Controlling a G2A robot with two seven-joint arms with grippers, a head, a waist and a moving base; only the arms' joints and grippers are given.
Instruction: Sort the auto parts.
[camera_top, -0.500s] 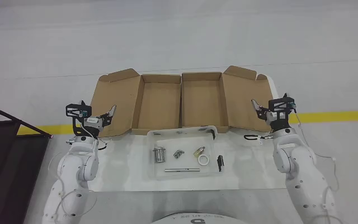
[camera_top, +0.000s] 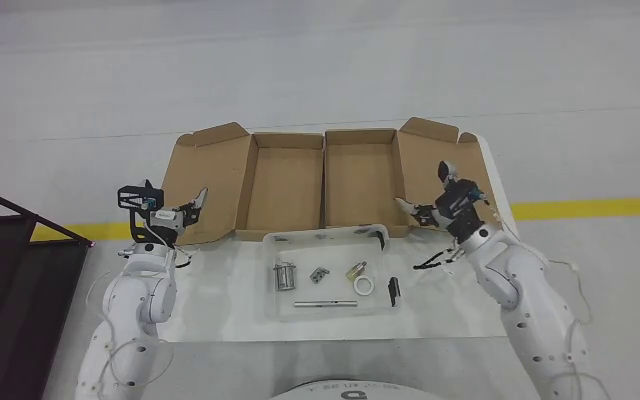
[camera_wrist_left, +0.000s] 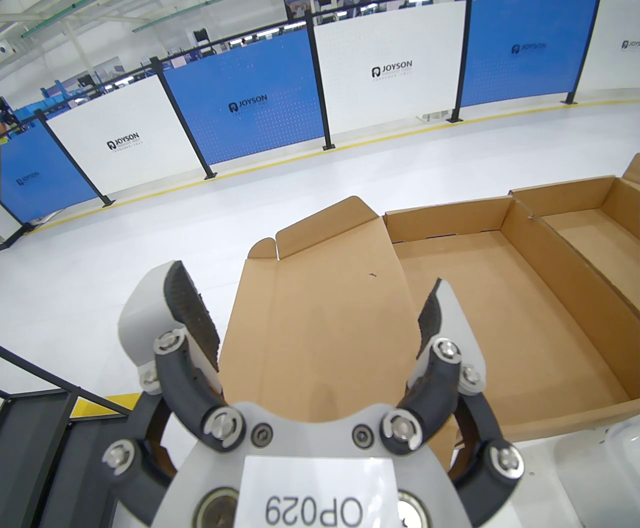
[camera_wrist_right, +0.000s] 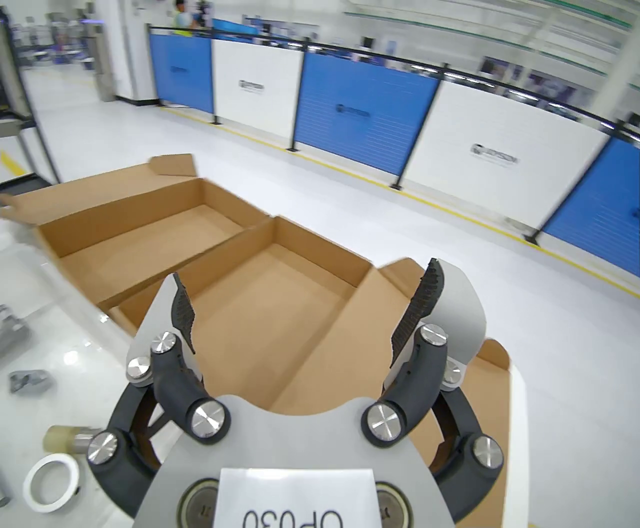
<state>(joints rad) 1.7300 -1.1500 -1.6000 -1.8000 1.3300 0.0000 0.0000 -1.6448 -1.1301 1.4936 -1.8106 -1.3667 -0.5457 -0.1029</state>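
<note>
**Top view.** You've got the L tool released, fingers spread wide, nothing in it. It hangs at the outer flap of the left box. The R tool is also spread and holds nothing. It sits over the flap of the right box and touches no part.

The parts lie in the clear tray on the tabletop, just in front of both boxes and between the arms:
- metal cylinder
- grey bracket
- brass-tipped fitting
- white ring
- thin rod
- black piece, at the tray's right edge; can't tell if it is in or just out

All are well apart from the L tool. They are nearer the R tool but still clear of it.

**Left wrist view.** The L tool has a wide gap and its pads are bare. You see the left box's flap through the gap, w/ the box trough beyond it.

**Right wrist view.** The R tool has fingers apart and grips nothing. The right box's trough and flap show through the gap. The white ring, fitting and bracket lie on the tray side of the tool, near it but not touching.

**Change vs 0.5 s ago.** The R arm has swung inward from beyond the right flap's outer edge, so its tool is now over that flap, closer to the tray. The L arm is in the same spot w/ the same spread. The parts haven't moved.
</note>
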